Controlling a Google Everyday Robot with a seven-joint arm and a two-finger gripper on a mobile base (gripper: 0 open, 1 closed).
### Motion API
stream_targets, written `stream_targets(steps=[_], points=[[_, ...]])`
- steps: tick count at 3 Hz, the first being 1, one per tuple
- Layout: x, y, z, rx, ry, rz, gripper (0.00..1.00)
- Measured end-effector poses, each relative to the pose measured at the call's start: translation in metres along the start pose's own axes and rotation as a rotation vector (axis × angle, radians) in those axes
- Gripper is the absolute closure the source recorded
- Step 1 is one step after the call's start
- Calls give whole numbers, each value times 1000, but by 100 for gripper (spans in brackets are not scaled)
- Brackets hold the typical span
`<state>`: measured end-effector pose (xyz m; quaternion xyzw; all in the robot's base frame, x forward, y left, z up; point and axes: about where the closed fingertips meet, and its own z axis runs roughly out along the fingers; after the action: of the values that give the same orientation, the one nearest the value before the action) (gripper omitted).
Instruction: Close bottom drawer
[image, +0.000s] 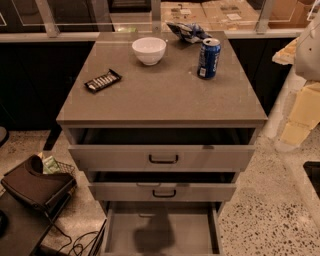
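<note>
**Cabinet with three drawers, seen from above and in front.** The grey-taupe, flat-topped cabinet (165, 100) stands on a pale speckled stone floor (265, 210). On its top are four things:

- a round white bowl (149, 50) near the back
- an upright blue soda can (208, 58) to the bowl's right
- a crumpled blue-and-white packet (186, 31) behind the can
- a dark wrapped snack bar (102, 80) lying flat toward the left edge

The widest top drawer front (125, 157) and the mid-sized middle drawer front (120, 191) each stand slightly out, with a dark gap above them. Each carries a small dark pull handle.

The bottom drawer (195, 227) is pulled far out beneath them. Its plain grey inside is exposed, a soft shadow lies on its floor, and its front is cut off by the lower edge of the view.

My pale cream gripper (296, 131) hangs at the far right, beside the cabinet and well apart from the bottom drawer. It stands fully open.

At lower left, a black folded case (32, 186) rests on a wire rack.
</note>
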<state>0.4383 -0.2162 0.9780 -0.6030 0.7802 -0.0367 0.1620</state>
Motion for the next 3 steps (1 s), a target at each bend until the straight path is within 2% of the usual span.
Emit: stream_targets(steps=[1, 2, 3], points=[[0, 0, 0, 0, 0, 0, 0], [22, 5, 14, 0, -10, 31, 0], [49, 26, 36, 16, -35, 10, 0]])
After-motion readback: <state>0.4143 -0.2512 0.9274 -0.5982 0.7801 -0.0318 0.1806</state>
